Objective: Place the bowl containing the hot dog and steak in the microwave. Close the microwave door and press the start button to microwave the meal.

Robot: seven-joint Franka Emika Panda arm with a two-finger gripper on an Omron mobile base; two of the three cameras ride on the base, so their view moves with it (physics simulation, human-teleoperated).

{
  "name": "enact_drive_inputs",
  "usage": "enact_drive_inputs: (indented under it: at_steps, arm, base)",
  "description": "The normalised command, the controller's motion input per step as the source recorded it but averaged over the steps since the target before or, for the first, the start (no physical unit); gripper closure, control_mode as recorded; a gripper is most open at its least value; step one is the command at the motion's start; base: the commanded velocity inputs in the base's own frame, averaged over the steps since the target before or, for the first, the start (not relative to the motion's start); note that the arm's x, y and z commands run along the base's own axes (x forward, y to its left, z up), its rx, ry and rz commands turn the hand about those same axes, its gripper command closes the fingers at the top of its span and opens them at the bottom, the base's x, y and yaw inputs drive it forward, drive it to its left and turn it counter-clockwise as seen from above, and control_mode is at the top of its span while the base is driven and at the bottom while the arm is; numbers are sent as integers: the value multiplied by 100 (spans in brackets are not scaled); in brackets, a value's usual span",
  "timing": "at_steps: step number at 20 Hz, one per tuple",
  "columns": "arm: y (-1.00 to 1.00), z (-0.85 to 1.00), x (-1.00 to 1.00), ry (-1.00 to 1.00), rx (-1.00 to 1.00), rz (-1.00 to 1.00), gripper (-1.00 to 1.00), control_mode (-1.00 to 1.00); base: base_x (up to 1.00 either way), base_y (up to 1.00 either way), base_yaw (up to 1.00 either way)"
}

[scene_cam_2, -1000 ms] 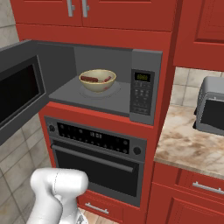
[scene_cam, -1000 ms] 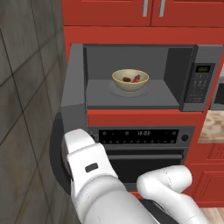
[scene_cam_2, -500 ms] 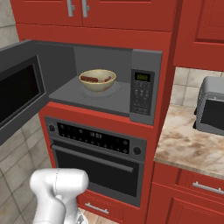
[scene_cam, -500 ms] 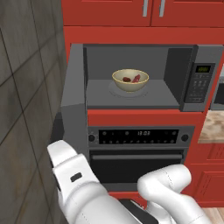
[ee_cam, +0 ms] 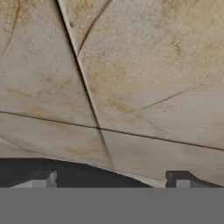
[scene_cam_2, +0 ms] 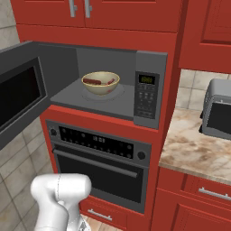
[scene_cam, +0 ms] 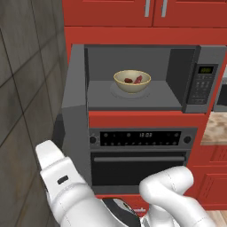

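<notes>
Red cabinetry (scene_cam_2: 135, 18) surrounds microwave (scene_cam: 201, 80), upper centre; microwave door (scene_cam_2: 20, 90) swung open left; bowl (scene_cam: 132, 81) inside holds hot dog (scene_cam_2: 92, 81), steak (scene_cam: 138, 80); gripper (ee_cam: 113, 181) fingers apart, empty, facing beige tile wall (ee_cam: 131, 65).

Glossy white shells all the way along the arm (scene_cam: 66, 186), fat rounded links with soft grey shading, and one small dark slot-shaped mark on the nearest link. There's a dark ring with a pale rim where two links meet, low in the left base view. From the right base view, a smooth white capsule-shaped elbow (scene_cam_2: 61, 189), seam lines faintly drawn across it.
</notes>
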Motion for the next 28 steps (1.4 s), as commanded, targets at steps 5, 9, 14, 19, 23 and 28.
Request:
enact_drive_inputs:
  at_steps: [5,9,14,19,23,28]
  arm:
    - [50,-2,34,-8,-2,-4,-100,-100]
    - [23,0,35,-6,0,-11,-100,-100]
    - [3,-1,18,-6,0,-16,-100,-100]
    - [-47,0,0,-3,0,-32,-100,-100]
    - [-89,2,4,0,0,-39,-100,-100]
    - [-100,13,10,4,1,-37,-100,-100]
  base:
    - [0,0,0]
    - [0,0,0]
    - [0,0,0]
    - [0,0,0]
    - [0,0,0]
    - [0,0,0]
